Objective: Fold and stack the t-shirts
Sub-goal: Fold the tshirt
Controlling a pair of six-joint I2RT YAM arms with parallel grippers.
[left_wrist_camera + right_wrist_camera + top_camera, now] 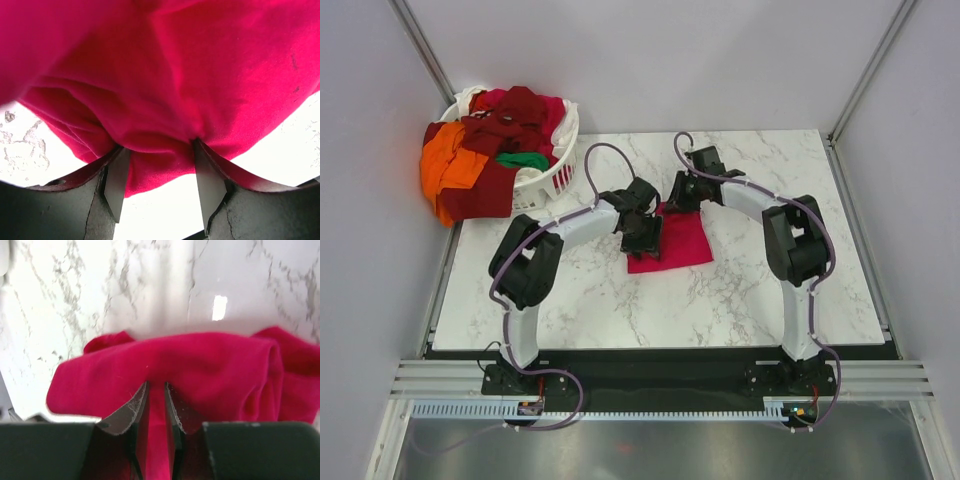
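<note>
Mid-fold: 2 grippers on 1 crimson-pink t-shirt (678, 245).
Left gripper (157, 155): jaws well apart, cloth loose between them, the rest draping above and beyond them. Right gripper (156, 395): jaws nearly together, pinching a thin fold, shirt spread just past the tips. My read: close the left jaws on the cloth, then carry both edges level, at 1 pace, cloth taut between the 2 sets of jaws; let go only once it lies flat on the table (740, 290).

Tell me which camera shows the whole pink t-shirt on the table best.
Top external: it shows the pink t-shirt whole, a folded patch on the marble table. The left wrist view shows only cloth draped over the fingers of the left gripper; the right wrist view shows one rumpled edge pinched in the right gripper.
</note>
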